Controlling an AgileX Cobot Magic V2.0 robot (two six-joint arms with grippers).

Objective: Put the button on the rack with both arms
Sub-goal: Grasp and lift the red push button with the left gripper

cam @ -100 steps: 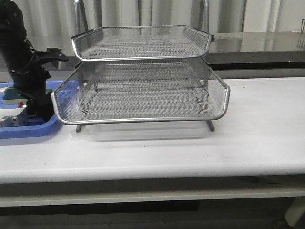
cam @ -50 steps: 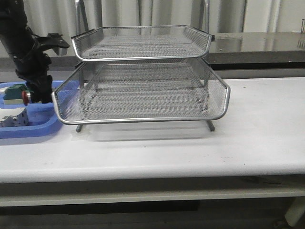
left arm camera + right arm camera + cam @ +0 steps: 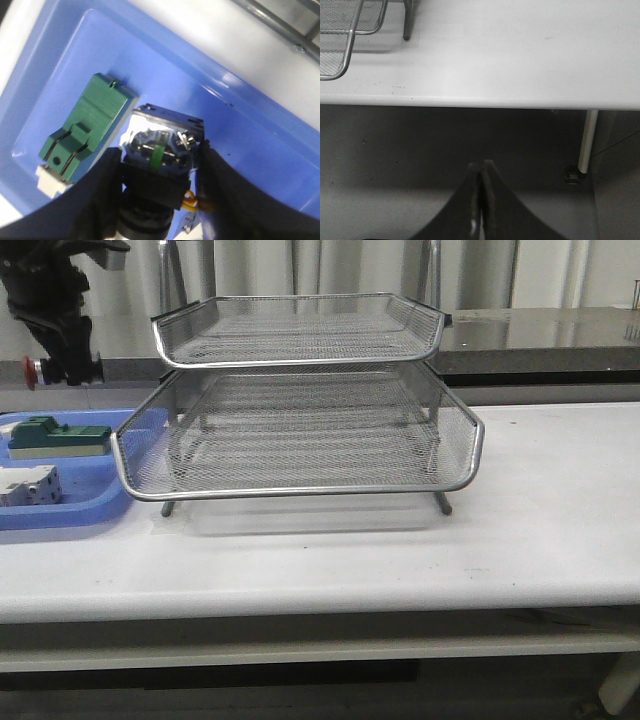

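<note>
Gripping button, left hand above tray.

**Where our three cameras look**

Our front camera faces forward over the table, level with the rack at mid-range. Our left wrist camera looks steeply down, close over the blue tray, which the front view shares. Our right wrist camera hangs off the table's front edge, sharing the rack's corner.
</note>
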